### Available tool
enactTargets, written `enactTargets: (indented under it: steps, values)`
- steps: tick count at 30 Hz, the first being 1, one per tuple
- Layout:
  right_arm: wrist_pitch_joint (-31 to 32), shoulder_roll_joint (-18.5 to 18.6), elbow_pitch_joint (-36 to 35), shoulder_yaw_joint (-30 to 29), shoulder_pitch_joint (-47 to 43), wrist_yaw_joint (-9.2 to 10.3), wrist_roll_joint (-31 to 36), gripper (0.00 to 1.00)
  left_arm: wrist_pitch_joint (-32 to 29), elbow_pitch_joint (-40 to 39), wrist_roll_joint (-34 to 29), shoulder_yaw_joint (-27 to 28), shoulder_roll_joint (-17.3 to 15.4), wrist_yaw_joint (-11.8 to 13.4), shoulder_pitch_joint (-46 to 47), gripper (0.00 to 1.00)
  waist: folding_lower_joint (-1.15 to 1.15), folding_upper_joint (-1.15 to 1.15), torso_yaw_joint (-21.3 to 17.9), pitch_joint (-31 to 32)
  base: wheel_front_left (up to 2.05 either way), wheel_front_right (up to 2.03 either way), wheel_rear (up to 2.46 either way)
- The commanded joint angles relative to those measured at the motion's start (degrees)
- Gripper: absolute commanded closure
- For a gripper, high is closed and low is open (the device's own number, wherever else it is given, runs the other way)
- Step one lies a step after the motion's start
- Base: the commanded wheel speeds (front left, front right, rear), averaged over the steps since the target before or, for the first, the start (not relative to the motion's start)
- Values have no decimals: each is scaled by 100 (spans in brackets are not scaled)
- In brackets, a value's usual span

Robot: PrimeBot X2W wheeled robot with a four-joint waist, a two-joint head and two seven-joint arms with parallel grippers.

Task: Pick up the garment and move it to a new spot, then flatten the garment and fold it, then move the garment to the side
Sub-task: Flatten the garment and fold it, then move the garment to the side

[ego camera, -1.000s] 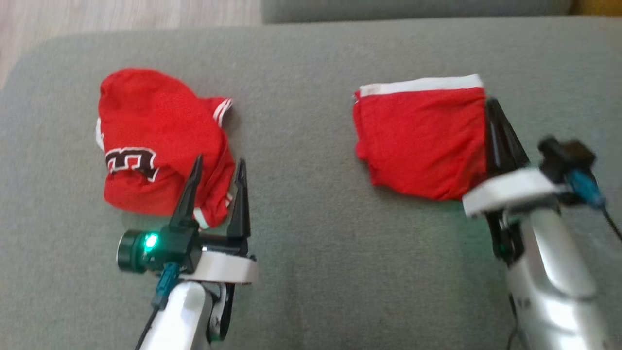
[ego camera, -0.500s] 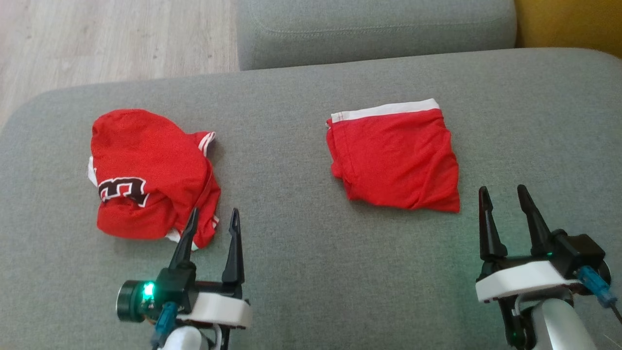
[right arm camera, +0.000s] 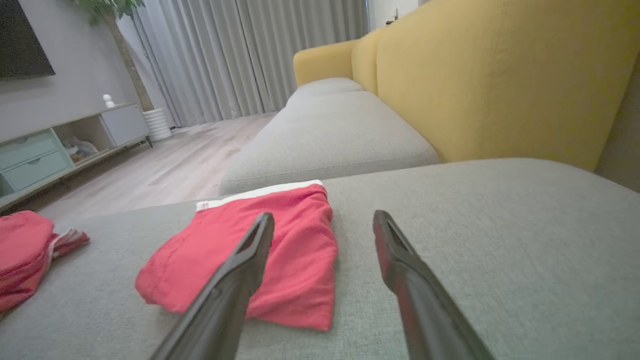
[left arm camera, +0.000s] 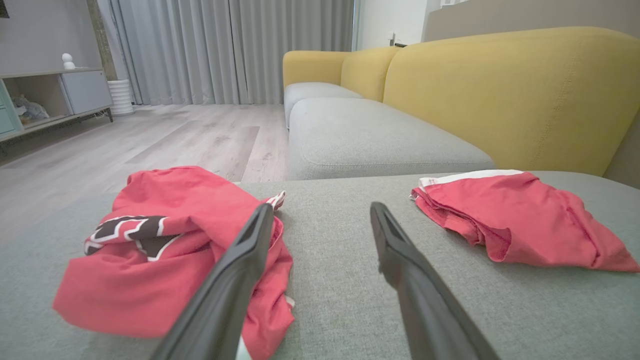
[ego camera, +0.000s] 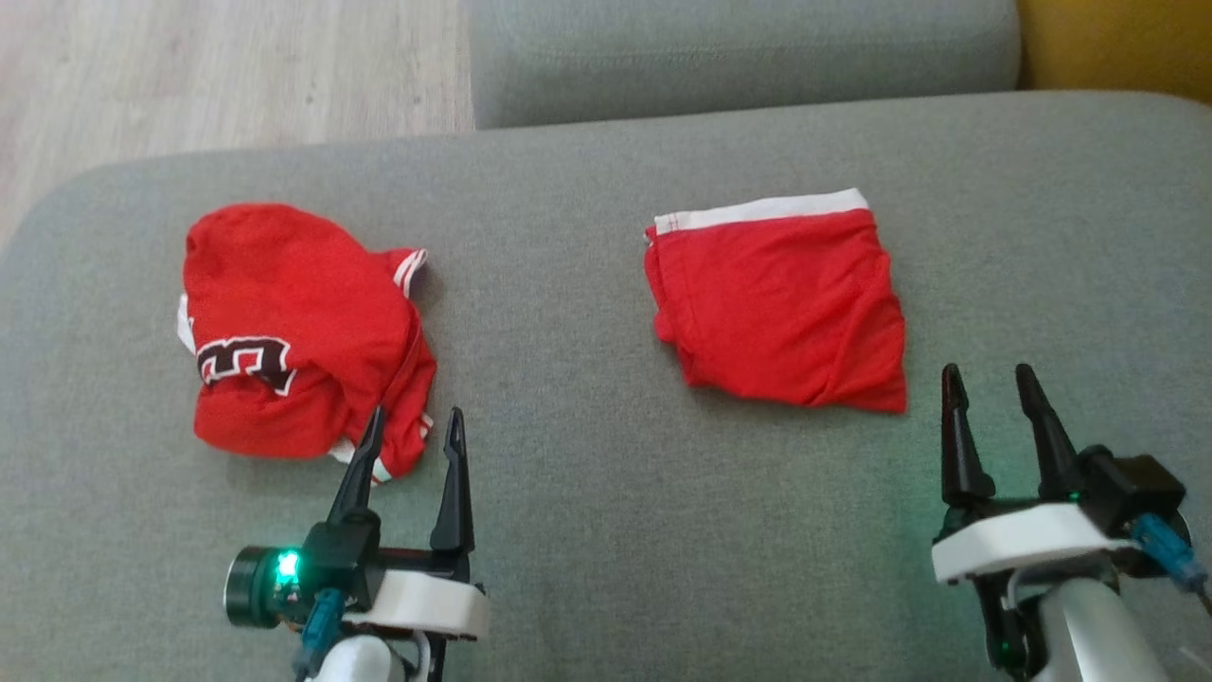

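**couchbot_fan:** ok so the red jersey [ego camera: 298, 332] is a crumpled heap on the grey seat cushion [ego camera: 587, 549], with its number print [ego camera: 241, 360] half buried in folds. The red shorts [ego camera: 781, 308] lie flat and folded, well off to the jersey's right. My guess is the jersey is the one to pick up now. Where would you grab it?

**foldy_mcfold:** The left gripper [ego camera: 418, 411] hovers right at the jersey's near-right corner, jaws apart, nothing between them. The right gripper [ego camera: 987, 369] is way over on the far side of the shorts from the jersey, jaws apart too, and empty.

I'd drop the left one straight onto that near corner and pinch a single edge, not a fistful of the heap. Grab a bunch and it'll probably come up as a ball that's a pain to flatten. The striped trim [ego camera: 409, 265] on the jersey's far-right side looks like a decent second hold for the right arm. Lift until the cloth hangs clear of the cushion before carrying it. And set it down well short of the shorts so they don't get dragged.
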State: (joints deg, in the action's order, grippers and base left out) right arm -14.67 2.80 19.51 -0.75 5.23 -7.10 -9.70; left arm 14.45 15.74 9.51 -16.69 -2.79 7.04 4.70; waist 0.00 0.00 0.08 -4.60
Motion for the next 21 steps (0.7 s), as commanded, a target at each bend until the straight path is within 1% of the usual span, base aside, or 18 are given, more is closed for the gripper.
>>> enactTargets:
  steps: [1,4,9,16,21]
  values:
    - [-16,8,-137,108,340,-39,-4,0,55,-202,-52,161,-9,-11,280,0,0,0,34,-103,0,0,0]
    - [129,8,209,24,742,-39,-18,0,55,-189,-88,108,-9,-46,381,0,0,0,117,-326,0,0,0]
    - [554,8,955,-172,1583,-39,-123,0,55,-147,-91,10,-9,-81,603,0,0,0,294,-682,0,0,0]
    - [1116,8,2415,-585,2583,-39,-127,0,55,-6,-42,-297,-9,-93,864,0,0,0,572,-951,0,0,0]
    - [1382,8,3276,-474,3025,-39,75,0,55,77,8,-411,-9,-13,927,0,0,0,643,-1019,0,0,0]
